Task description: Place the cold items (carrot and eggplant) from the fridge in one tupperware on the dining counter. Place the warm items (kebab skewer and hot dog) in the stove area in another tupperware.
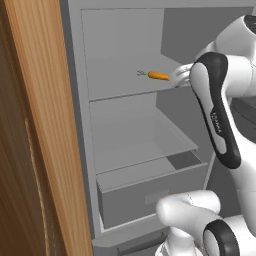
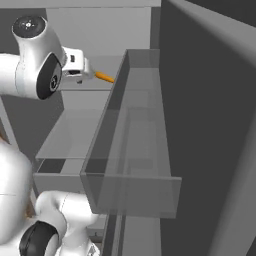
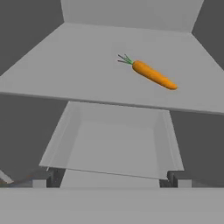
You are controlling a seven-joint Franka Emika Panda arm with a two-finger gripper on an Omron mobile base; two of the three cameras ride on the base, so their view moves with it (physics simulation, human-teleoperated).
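Observation:
An orange carrot (image 1: 158, 76) with a green top lies on the fridge's upper shelf (image 1: 117, 82), its tip pointing toward my hand. My gripper (image 1: 179, 76) hovers just right of it at shelf height, open and holding nothing. In the right base view the carrot (image 2: 104, 77) pokes out past the gripper (image 2: 86, 69). In the hand view the carrot (image 3: 154, 75) lies ahead and to the right on the shelf, well beyond the gripper (image 3: 110, 177), whose fingertips (image 3: 41, 177) stand wide apart. The eggplant, kebab skewer, hot dog and tupperware are out of view.
The fridge stands open. A lower shelf (image 1: 140, 145) and a grey drawer (image 1: 145, 195) sit below the carrot's shelf. The door's clear bin (image 2: 130, 165) juts out at the right. A wooden panel (image 1: 45, 125) borders the fridge on the left.

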